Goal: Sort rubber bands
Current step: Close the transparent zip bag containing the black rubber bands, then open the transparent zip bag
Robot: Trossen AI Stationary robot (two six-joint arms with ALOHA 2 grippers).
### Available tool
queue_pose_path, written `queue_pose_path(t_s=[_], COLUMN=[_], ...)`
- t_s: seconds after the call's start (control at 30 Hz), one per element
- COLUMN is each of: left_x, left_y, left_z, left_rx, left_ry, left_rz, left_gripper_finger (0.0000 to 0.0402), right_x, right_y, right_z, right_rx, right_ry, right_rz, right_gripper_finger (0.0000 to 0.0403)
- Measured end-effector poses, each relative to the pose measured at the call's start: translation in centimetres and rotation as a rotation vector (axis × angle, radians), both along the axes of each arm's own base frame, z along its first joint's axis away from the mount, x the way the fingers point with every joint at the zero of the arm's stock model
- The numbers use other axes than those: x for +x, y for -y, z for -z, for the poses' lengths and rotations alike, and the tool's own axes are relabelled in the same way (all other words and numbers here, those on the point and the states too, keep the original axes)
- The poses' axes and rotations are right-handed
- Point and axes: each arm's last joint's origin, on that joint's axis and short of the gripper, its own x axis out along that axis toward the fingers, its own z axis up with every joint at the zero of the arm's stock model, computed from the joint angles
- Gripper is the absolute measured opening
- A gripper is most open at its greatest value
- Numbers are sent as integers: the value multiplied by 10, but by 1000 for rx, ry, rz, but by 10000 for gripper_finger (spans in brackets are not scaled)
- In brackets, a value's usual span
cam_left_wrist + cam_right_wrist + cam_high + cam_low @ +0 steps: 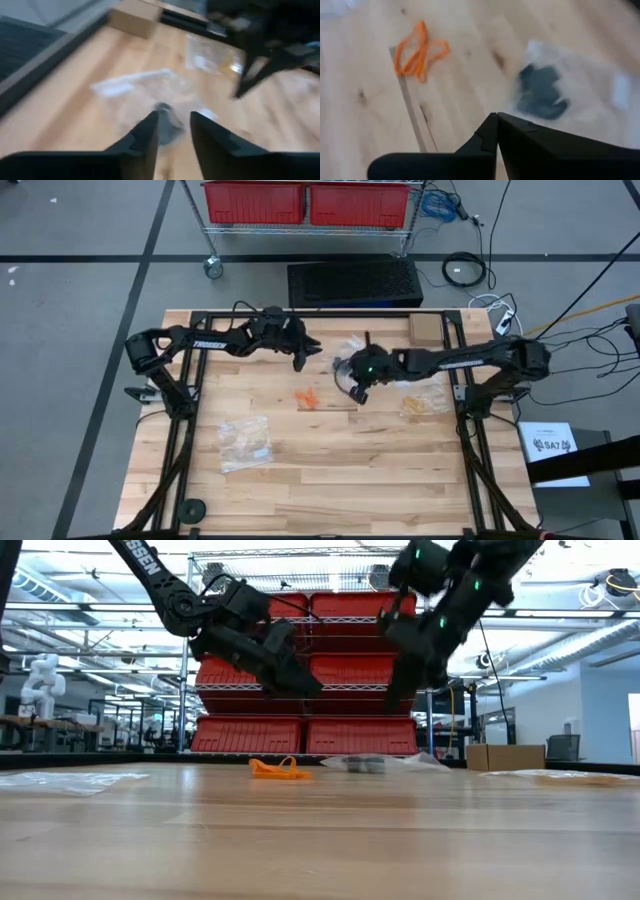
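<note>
Orange bands [419,49] lie just ahead of the clenched, empty right gripper [496,120]. Left gripper [174,120] hangs parted. Picking comes next, I think: open, drop, pinch.

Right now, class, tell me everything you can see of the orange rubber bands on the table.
The orange rubber bands are a few thin, bright loops lying tangled in one small cluster, flat on the bare wooden table near its middle. They look soft and limp, with one loop arching up slightly in the low view. Nothing touches them; both grippers are raised clear of them.

Loose rubber bands [309,397] lie mid-table [330,470], between two bags [244,442] [424,402].
</note>
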Motion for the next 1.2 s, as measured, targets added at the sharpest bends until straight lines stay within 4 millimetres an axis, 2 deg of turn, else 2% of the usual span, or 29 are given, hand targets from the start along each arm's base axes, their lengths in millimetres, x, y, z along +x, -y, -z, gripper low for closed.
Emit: queue_pose_path(t_s=[0.1, 0.23, 0.4, 0.5, 0.63, 0.8, 0.93, 1.0, 1.1, 1.2], left_x=[1, 5, 6, 6, 4, 4, 3, 0, -13, -32], left_y=[7, 18, 21, 20, 18, 18, 18, 18, 23, 36], left_z=[1, 1, 1, 1, 1, 2, -1, -6, -13, -21], left_rx=[-41, -50, -35, -35, -38, -24, -13, 10, 69, 116], left_ry=[3, 24, 27, 27, 21, 16, 17, 23, -10, -63], left_rz=[118, 245, 265, 262, 256, 263, 257, 254, 209, 157], left_gripper_finger=[76, 13, 10, 5, 4, 4, 4, 3, 2, 2], right_x=[1, 0, 6, 3, -19, -47, -55, -55, -54, -50], right_y=[3, 11, 2, -9, -23, -32, -30, -30, -30, -36], right_z=[29, 57, 79, 82, 75, 52, 26, 12, -7, -13], right_rx=[17, 68, 123, 135, 131, 67, 18, 1, 13, 22], right_ry=[-71, -89, -126, -208, -406, -548, -458, -359, -191, -115], right_rz=[75, 219, 160, 54, -67, -258, -301, -288, -263, -291], right_gripper_finger=[0, 0, 0, 0, 0, 0, 0, 0, 0, 0])
